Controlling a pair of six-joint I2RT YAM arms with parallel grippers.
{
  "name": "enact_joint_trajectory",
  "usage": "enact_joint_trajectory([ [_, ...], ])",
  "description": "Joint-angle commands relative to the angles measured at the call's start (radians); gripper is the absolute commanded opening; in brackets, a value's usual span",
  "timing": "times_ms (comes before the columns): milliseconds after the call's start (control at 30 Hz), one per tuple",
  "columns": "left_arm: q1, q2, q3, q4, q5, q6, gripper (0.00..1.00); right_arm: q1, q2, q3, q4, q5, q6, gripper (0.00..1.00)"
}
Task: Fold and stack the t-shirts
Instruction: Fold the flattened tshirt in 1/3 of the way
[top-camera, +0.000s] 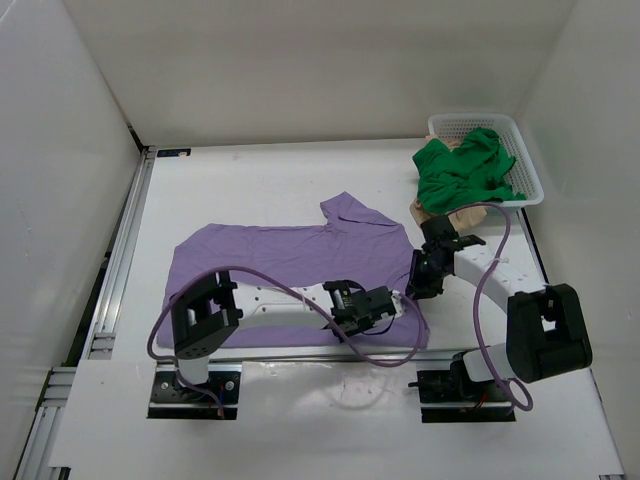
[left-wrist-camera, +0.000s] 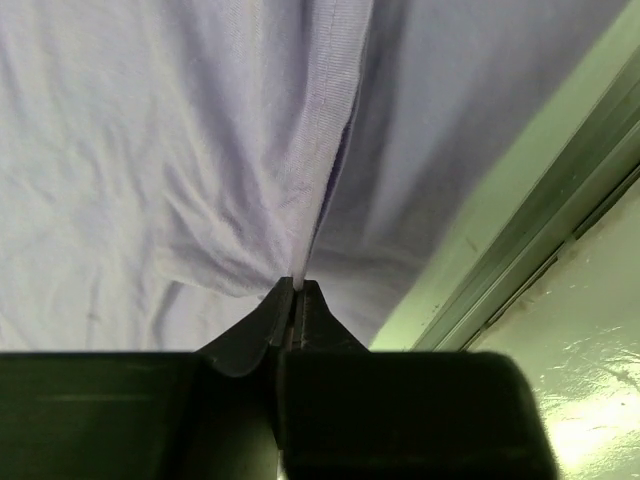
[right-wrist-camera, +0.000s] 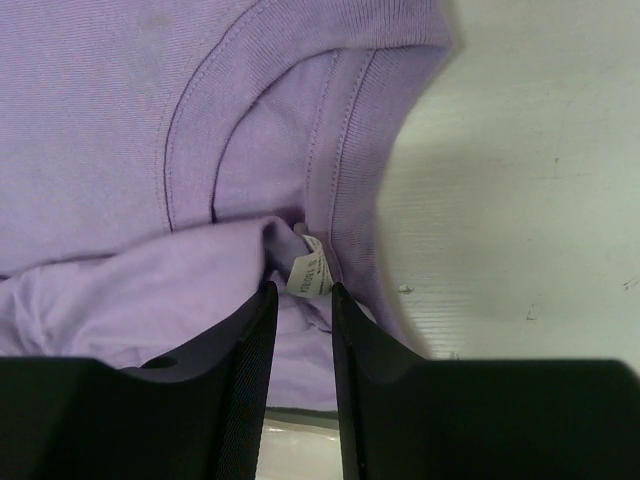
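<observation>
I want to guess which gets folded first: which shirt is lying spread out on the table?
The purple t-shirt, spread flat; the green t-shirt and beige t-shirt are crumpled at the basket.

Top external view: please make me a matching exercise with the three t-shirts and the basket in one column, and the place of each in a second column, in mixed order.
Things:
1. lavender t-shirt
2. green t-shirt
3. beige t-shirt
4. white mesh basket

Places:
A. at the far right corner of the table
B. crumpled, partly in the basket and hanging over its rim
C. spread out over the middle of the table
D. mostly hidden beneath green cloth, at the basket's near edge

Pairs: 1-C, 2-B, 3-D, 4-A
</observation>
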Motion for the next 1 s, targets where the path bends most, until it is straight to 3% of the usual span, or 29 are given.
enact_joint_trajectory([
  [0,0.004,0.016,0.018,-0.026,0.05,-0.001,0.16,0.02,0.0,0.026,-0.015,0.012,0.008,0.33],
  [67,0.004,0.036,0.028,-0.036,0.041,-0.001,0.28,0.02,0.0,0.026,-0.015,0.012,0.008,0.33],
  [133,0.004,0.045,0.028,-0.036,0.041,-0.001,0.46,0.029,0.0,0.026,-0.024,0.022,0.017,0.33],
  [167,0.015,0.045,0.028,-0.036,0.032,-0.001,0.48,0.029,0.0,0.026,-0.024,0.022,0.017,0.33],
  [400,0.061,0.045,0.046,-0.036,0.01,-0.001,0.49,0.061,-0.063,0.005,-0.033,0.009,0.017,0.33],
  [633,0.07,0.054,0.046,-0.036,0.01,-0.001,0.5,0.092,-0.087,-0.057,-0.033,0.034,0.066,0.2],
  [833,0.07,0.054,0.046,-0.036,0.001,-0.001,0.5,0.112,-0.185,-0.092,-0.033,0.112,0.126,0.2],
  [967,0.07,0.064,0.055,-0.036,0.001,-0.001,0.5,0.136,-0.374,-0.147,0.01,0.175,0.175,0.25],
])
